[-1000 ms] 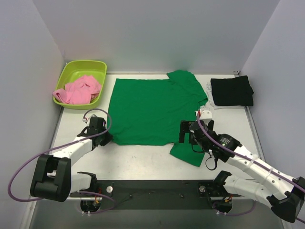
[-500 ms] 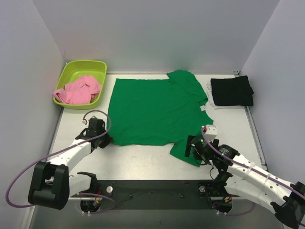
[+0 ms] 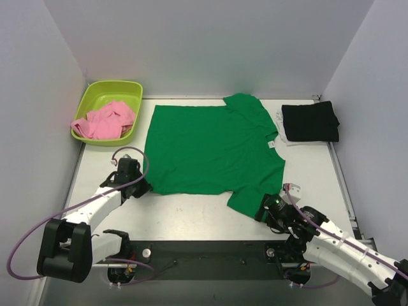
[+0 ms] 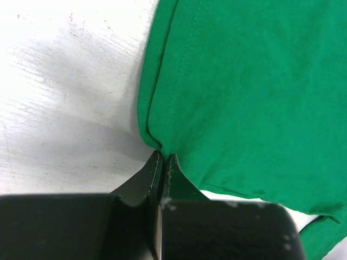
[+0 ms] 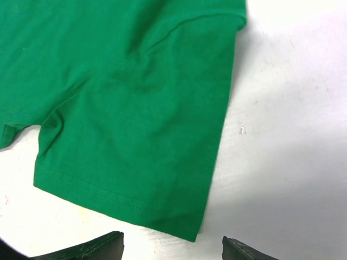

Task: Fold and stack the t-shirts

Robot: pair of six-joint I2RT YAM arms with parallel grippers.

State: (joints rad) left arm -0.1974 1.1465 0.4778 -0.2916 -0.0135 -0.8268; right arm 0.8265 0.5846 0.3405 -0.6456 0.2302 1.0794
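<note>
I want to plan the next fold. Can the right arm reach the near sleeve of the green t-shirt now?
Probably yes. The right gripper is open, its fingers just short of the sleeve of the green t-shirt, with only bare table between.

A: State the garment colours.
B: The green t-shirt point(image 3: 213, 150) is plain bright green with matching stitching. The black t-shirt point(image 3: 310, 121) is plain black. The pink t-shirt point(image 3: 105, 121) is plain pink.
A: And other items?
B: The tub point(image 3: 111, 84) is lime green and the worktop point(image 3: 191, 213) is pale grey-white. The left hand point(image 4: 164, 157) and right hand point(image 5: 172, 241) are black.
</note>
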